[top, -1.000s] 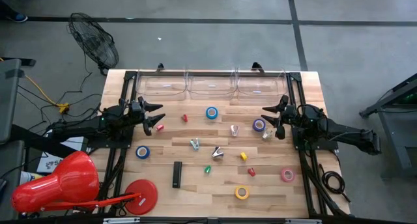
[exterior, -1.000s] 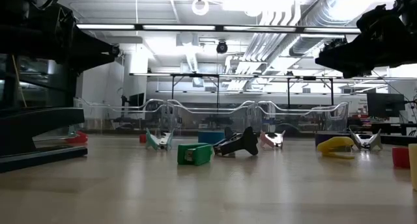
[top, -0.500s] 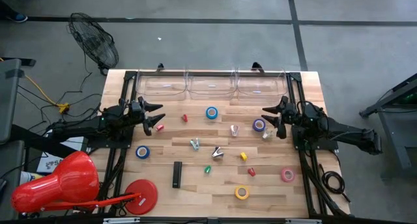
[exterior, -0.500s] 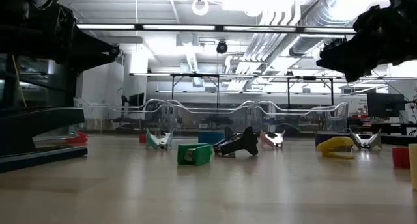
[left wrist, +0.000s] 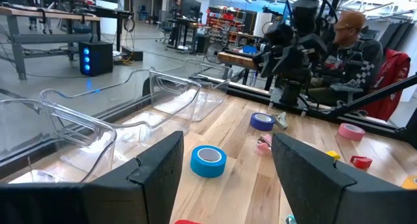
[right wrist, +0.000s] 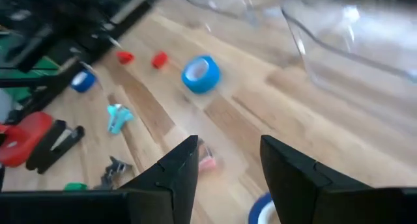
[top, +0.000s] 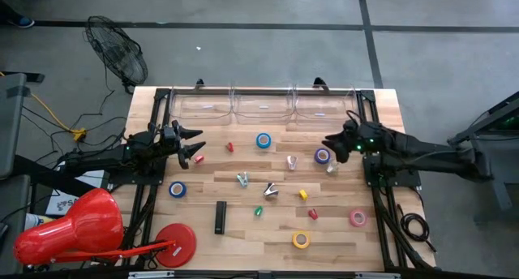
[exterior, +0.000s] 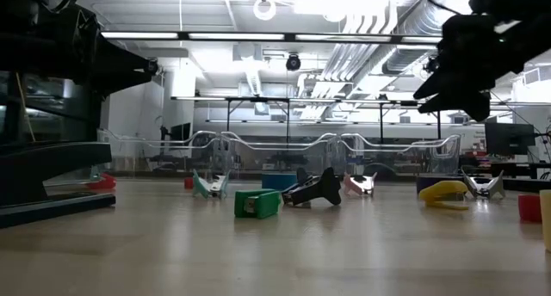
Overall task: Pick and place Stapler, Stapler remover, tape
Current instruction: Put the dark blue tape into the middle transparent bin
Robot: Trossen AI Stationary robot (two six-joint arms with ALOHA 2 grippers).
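Wooden table (top: 243, 230) seen from above, with three clear bins (top: 263, 106) in a row along its far edge; all appear to hold nothing, so the sorting is judged not yet begun. Every task item lies loose on the tabletop: a black stapler (top: 220, 217) near the front, tape rolls in blue (top: 263, 140), purple (top: 322, 156), blue again (top: 177, 190), pink (top: 358, 218) and yellow (top: 301, 240), and small claw-shaped staple removers (top: 270, 191) scattered about the middle among short coloured pieces. The right gripper (top: 334, 143) hangs above the table just beside the purple roll, its fingers (right wrist: 176, 165) apart with nothing between them; this roll is judged the likely first pick. The left gripper (top: 191, 143) waits at the left side, its fingers (left wrist: 156, 162) spread wide and likewise holding nothing. All items remain to be lifted and placed.
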